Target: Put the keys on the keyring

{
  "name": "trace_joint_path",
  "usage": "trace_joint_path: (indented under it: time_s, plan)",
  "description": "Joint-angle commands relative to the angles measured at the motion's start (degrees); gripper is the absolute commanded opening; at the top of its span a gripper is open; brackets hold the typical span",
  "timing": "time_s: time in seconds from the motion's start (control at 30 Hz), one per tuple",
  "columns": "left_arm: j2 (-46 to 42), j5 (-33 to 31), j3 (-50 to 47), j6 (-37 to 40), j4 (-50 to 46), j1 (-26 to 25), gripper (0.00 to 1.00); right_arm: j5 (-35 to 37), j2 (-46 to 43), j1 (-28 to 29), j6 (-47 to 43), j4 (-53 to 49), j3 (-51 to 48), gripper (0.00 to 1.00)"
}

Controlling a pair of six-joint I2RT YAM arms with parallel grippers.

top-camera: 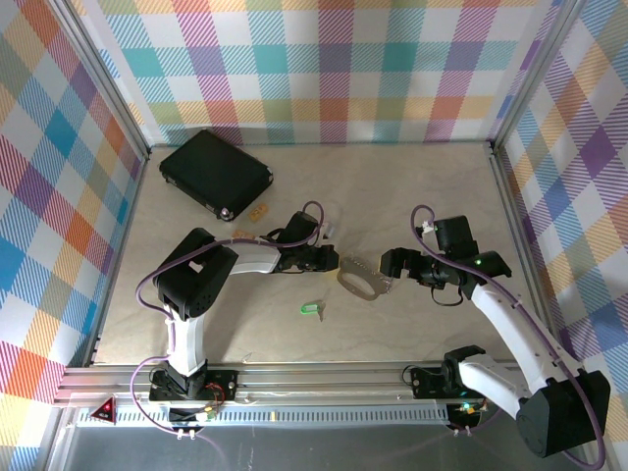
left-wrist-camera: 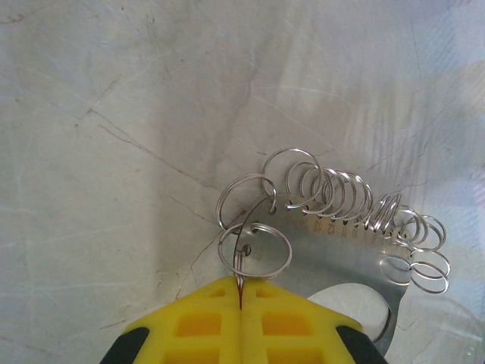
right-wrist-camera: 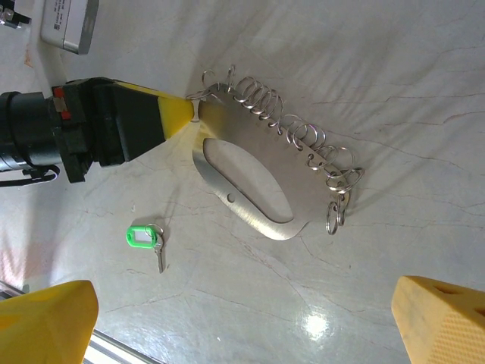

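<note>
**Left jaws pinch one keyring while the key lies apart on the tabletop**

The left arm (top-camera: 245, 257) reaches right to a curved metal plate (right-wrist-camera: 250, 163) in the middle of the tabletop (top-camera: 412, 186). Wire rings are strung along the plate's edge. The left jaws are pressed together on the end keyring (left-wrist-camera: 254, 250). The right jaws are spread wide and hold nothing, just right of the plate. A key with a green tag (right-wrist-camera: 144, 236) lies flat on the near side of the plate, touching no ring.

The pinch is on thin wire at the very tips, so the ring could twist or slip free under a pull. It seems linked with its neighbour, so a tug might drag the whole plate. The flat key may slide rather than lift.

The yellow pads (left-wrist-camera: 197, 326) cover the ring's lower arc, hiding how much wire is held. How the ring joins the plate is hard to make out.
</note>
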Motion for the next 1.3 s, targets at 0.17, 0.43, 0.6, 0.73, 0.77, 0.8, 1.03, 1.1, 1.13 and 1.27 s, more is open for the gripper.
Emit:
trace_joint_path:
  time_s: [0.17, 0.43, 0.6, 0.73, 0.77, 0.8, 1.03, 1.1, 1.13, 1.27]
  plan:
    - [-9.3, -1.2, -0.6, 6.2, -6.8, -1.1, 0.00, -0.4, -1.1, 0.3, -1.6, -1.2, 3.6, 0.99]
    - [-21.5, -1.3, -0.7, 14.2, -13.9, -1.9, 0.00, -8.5, -2.3, 0.3, -2.1, 1.5, 8.4, 0.99]
    - [-30.3, 0.1, -0.7, 17.6, -13.4, -1.9, 0.00, -14.9, -5.5, 0.3, -3.8, 5.0, 11.5, 0.99]
    - [-36.6, 1.5, 1.1, 20.6, -13.6, -2.0, 0.00, -21.7, -7.8, 0.3, -4.3, 10.3, 12.8, 0.99]
    - [-37.8, 1.8, 1.7, 21.3, -13.9, -2.0, 0.00, -23.2, -8.3, 0.3, -4.2, 11.5, 13.1, 0.99]
    - [-39.1, 1.9, 2.6, 22.1, -14.3, -1.9, 0.00, -24.8, -8.7, 0.3, -4.0, 13.0, 13.5, 0.99]
    - [-46.1, 4.7, 8.5, 27.6, -16.3, -2.1, 0.00, -35.0, -10.1, 0.5, -2.9, 22.4, 17.5, 0.97]
    - [-47.4, 6.2, 10.1, 28.4, -16.3, -2.0, 0.00, -37.3, -9.6, 0.9, -2.9, 24.0, 19.0, 0.92]
    - [-47.9, 7.0, 10.7, 28.6, -15.9, -2.1, 0.00, -38.3, -9.3, 1.3, -3.0, 24.8, 19.7, 0.91]
    - [-49.5, 11.1, 12.1, 27.6, -12.8, -2.1, 0.00, -39.8, -9.0, 3.3, -5.8, 26.0, 21.8, 0.80]
